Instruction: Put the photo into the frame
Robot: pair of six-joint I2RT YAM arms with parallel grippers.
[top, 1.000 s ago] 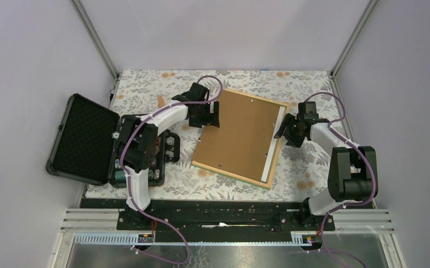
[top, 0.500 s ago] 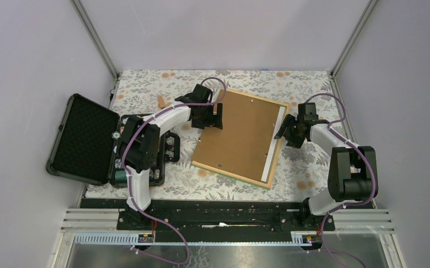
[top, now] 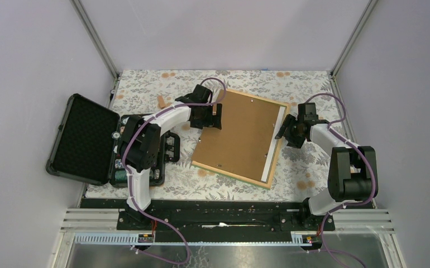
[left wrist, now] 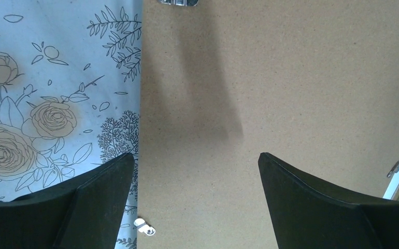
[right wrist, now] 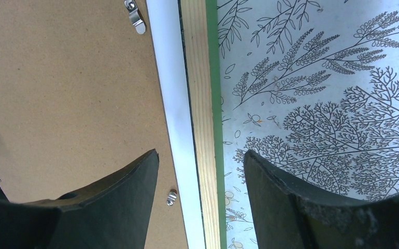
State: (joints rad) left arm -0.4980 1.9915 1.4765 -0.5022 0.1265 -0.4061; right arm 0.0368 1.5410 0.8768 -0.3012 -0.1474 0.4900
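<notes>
Left end effector hovers over the left edge of the brown backing board, its jaws wide apart and gripping nothing. In the left wrist view one fingertip sits over the floral desk just off the board's edge, and the other is over the board itself.

Right end effector is at the opposite long side, jaws also apart and holding nothing. Its wrist view shows the fingers straddling that side: one over the board, the other over the desk cloth. Whether the fingertips touch anything cannot be told.

One frame lies face down and skewed in the middle of the desk, its light wood back up and a thin green lip showing at the outer edge. One photo lies inside it, white back up. Only a narrow white strip shows, between the board and the frame's right rail, directly between the right fingers. The single board covers the rest.

Small metal tabs sit along the board's margins: two in the right wrist view, three in the left wrist view.

One black case stands open at the desk's left edge, beside the left arm. One small orange-brown piece lies on the cloth near the far left corner.
</notes>
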